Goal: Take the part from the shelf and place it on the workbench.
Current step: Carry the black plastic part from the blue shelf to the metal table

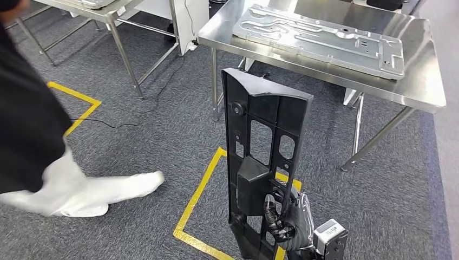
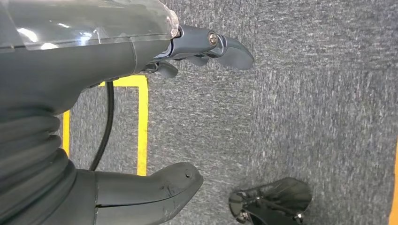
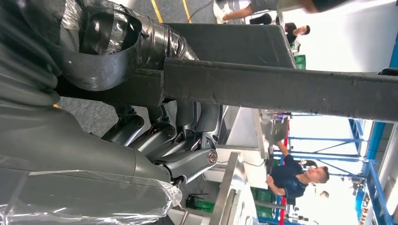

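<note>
1. The right robot hand [image 1: 289, 219] grips the black part [image 1: 262, 162] near its lower end, dark fingers [image 1: 275, 216] wrapped around an inner bar of the frame; the right wrist view shows the fingers [image 3: 164, 136] curled under a black bar of the part [image 3: 281, 89].
2. The part is a long black plastic panel with several cut-out windows, held upright and slightly tilted above the grey carpet [image 1: 146, 141], in front of the steel desk [image 1: 422, 81] and not touching it.
3. A pressed metal plate [image 1: 325, 38] lies flat on the desk.
4. Yellow tape lines [image 1: 197, 195] mark the carpet beneath the part.
5. The left robot hand [image 2: 141, 117] hangs over the carpet with nothing in it, thumb [image 2: 159, 187] and fingers [image 2: 220, 47] held apart.
6. A person in white trousers and shoe covers [image 1: 97, 189] stands at the left of the head view, with a second steel table [image 1: 108, 11] behind.
</note>
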Robot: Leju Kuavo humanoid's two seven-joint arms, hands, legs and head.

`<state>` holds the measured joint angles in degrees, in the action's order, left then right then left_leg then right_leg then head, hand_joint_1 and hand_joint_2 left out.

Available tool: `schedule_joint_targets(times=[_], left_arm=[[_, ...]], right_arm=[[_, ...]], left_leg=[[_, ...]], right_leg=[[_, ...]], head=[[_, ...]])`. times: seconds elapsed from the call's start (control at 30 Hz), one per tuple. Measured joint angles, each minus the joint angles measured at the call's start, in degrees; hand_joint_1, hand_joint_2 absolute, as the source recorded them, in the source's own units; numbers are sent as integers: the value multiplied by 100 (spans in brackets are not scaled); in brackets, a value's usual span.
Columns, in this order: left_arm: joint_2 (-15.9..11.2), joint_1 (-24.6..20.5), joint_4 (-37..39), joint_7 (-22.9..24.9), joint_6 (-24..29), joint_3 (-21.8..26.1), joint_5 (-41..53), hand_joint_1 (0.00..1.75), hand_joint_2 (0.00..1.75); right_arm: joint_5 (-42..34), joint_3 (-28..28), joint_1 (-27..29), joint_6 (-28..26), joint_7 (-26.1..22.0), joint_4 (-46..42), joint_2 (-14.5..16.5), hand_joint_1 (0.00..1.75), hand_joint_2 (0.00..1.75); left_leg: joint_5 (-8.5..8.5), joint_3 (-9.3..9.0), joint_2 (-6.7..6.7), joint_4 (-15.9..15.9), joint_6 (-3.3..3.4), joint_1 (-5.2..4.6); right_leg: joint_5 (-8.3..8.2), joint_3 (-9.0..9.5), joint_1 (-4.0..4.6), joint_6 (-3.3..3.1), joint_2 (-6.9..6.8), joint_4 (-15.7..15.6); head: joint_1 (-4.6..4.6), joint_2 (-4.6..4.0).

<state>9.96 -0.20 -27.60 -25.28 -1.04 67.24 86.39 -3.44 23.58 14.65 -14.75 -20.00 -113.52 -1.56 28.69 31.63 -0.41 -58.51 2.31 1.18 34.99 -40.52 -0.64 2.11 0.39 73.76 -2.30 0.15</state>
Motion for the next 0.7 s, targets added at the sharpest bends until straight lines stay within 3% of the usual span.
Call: schedule_joint_targets(times=[0.03,0.07,0.17,0.23,0.37,0.4,0.47,0.5,0.53,0.57,0.6,0.63,0.7], left_arm=[[-4,4,10,-3,-8,3,-1,0,175],[-7,4,20,-5,-13,7,-2,0,175],[-7,-4,51,-15,-20,13,-2,0,175],[-7,-8,65,-24,-27,16,-2,0,175],[-16,-14,72,-38,-36,23,-2,0,175],[-20,-15,73,-41,-38,25,-1,0,175],[-25,-12,81,-42,-46,29,0,0,175],[-26,-6,86,-42,-51,31,1,0,175],[-29,0,90,-42,-52,34,1,0,175],[-33,6,92,-42,-54,38,1,0,175],[-37,9,93,-42,-55,46,1,0,175],[-41,10,93,-42,-56,56,1,0,175],[-46,1,96,-41,-64,80,1,0,175]], right_arm=[[8,0,0,-1,2,3,-1,175,175],[18,0,0,-2,5,7,-1,175,175],[46,0,-9,-5,14,14,-2,175,175],[57,2,-21,-4,18,15,-2,175,175],[67,11,-27,-4,33,15,-4,175,175],[71,16,-31,-4,38,15,-4,175,175],[76,27,-35,-4,54,18,-4,175,175],[77,31,-37,-3,62,22,-4,175,175],[77,33,-36,-3,68,26,-4,175,175],[77,34,-36,-2,72,29,-4,175,175],[77,34,-37,-2,75,31,-4,175,175],[78,36,-37,-2,76,31,-4,175,175],[81,37,-42,-2,80,32,-4,175,175]], left_leg=[[7,-5,25,-1,-2,-1],[17,-17,42,-1,-9,-1],[58,-80,69,1,-57,-7],[79,-98,86,9,-111,-13],[187,-108,97,-72,-227,-12],[317,-21,91,-281,-245,-12],[676,344,82,-1015,-263,-4],[797,542,82,-1374,-274,-2],[811,671,82,-1577,-279,-1],[704,696,82,-1561,-278,-2],[495,608,81,-1313,-269,-2],[254,448,77,-918,-250,-2],[-12,170,56,-269,-205,-20]], right_leg=[[-18,-61,-10,9,-8,113],[-149,-4,-17,9,-11,-4],[-674,568,11,-69,-47,-1129],[-733,734,56,-139,-60,-1470],[-749,798,37,-268,-34,-1571],[-759,826,20,-304,-37,-1608],[-749,846,28,-351,-42,-1620],[-740,849,37,-363,-39,-1616],[-729,856,44,-370,-31,-1611],[-715,867,48,-368,-20,-1603],[-695,886,48,-361,-8,-1589],[-667,905,48,-346,2,-1569],[-607,910,65,-288,15,-1505]], head=[[0,0],[0,0],[-1,0],[-1,0],[2,0],[3,0],[6,0],[4,0],[4,0],[4,0],[4,0],[5,0],[4,0]])
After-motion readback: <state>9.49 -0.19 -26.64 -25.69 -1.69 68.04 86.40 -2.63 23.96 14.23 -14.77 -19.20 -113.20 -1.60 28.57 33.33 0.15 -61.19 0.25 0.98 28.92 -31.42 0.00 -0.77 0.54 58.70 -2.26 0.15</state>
